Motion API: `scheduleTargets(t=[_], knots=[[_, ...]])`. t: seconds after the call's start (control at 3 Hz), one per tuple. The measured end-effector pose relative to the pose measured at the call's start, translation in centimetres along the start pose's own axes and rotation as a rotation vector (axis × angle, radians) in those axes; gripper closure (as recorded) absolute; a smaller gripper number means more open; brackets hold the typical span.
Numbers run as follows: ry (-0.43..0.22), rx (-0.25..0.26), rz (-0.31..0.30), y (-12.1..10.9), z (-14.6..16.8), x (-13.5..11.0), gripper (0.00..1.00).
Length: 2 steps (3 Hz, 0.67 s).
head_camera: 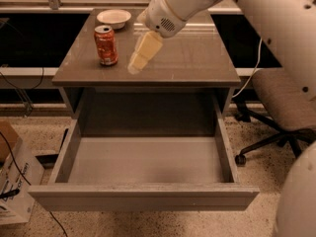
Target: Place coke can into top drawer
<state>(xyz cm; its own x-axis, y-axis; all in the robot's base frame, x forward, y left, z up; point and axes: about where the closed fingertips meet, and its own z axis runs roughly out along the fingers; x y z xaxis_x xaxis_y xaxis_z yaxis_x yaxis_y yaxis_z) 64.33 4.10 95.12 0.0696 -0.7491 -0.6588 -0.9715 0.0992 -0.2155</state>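
Here, in the one camera view, my gripper (134, 68) hangs tilted over the grey-brown cabinet top (197, 58), just right of the coke can (106, 45) and apart from it. It is spread wide open. The can stands upright on the glossy top, near its left front edge, with a white bowl (114, 18) behind it. Below, the top drawer (143, 197) is pulled out wide, showing its pale floor. An office chair (281, 95) stands at the right on speckled flooring (256, 149), and a cardboard box (12, 181) sits at the left.
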Motion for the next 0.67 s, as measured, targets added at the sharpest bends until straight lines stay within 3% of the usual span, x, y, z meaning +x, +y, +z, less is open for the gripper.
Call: scheduleTargets(t=[0.33,0.67], knots=[[-0.093,0.033,0.016,-2.1,3.1,-0.9,0.0],[-0.131,0.084,0.072,-4.7,6.0,-0.9,0.0]])
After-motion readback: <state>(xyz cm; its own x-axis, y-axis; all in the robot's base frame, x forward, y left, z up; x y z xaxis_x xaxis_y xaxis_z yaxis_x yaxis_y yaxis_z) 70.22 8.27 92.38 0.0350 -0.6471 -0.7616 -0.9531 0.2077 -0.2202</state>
